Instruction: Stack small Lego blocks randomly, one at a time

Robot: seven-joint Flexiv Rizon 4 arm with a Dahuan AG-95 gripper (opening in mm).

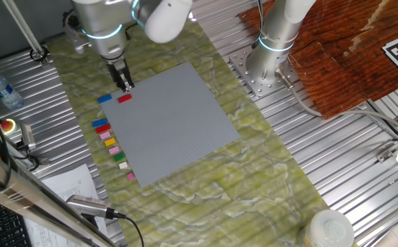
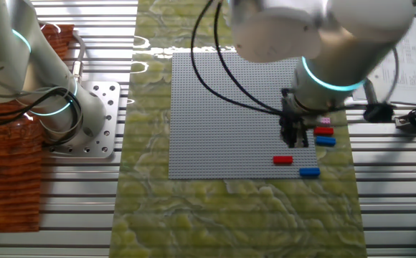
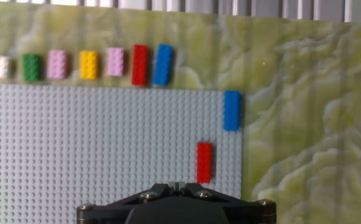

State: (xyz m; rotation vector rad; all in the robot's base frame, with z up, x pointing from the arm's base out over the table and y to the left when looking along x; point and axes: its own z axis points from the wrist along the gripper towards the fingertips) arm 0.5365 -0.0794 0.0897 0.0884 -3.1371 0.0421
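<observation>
The robot arm holds its black two-finger gripper (image 1: 125, 84) low above the far-left corner of the large flat grey studded baseplate (image 1: 175, 120). Its fingers look close together and they carry nothing; in the hand view the fingertips are seen together at the bottom middle of the picture.

One small red rectangular plastic brick (image 3: 204, 162) lies flat on the baseplate, near its edge, just in front of the gripper. A small blue rectangular brick (image 3: 231, 110) lies beside the corner of the plate, at its edge; I cannot tell if it rests on the plate or on the green marbled mat (image 3: 305, 124).

The other small bricks lie in a row on the mat along one side of the baseplate, apart from it. In the hand view, from left to right: a whitish brick (image 3: 0, 66), a green brick (image 3: 31, 67), a pink brick (image 3: 57, 64), a yellow brick (image 3: 89, 65), a second pink brick (image 3: 115, 61), a longer red brick (image 3: 140, 64) and a longer blue brick (image 3: 162, 64). The last two lie side by side, nearly touching.
</observation>
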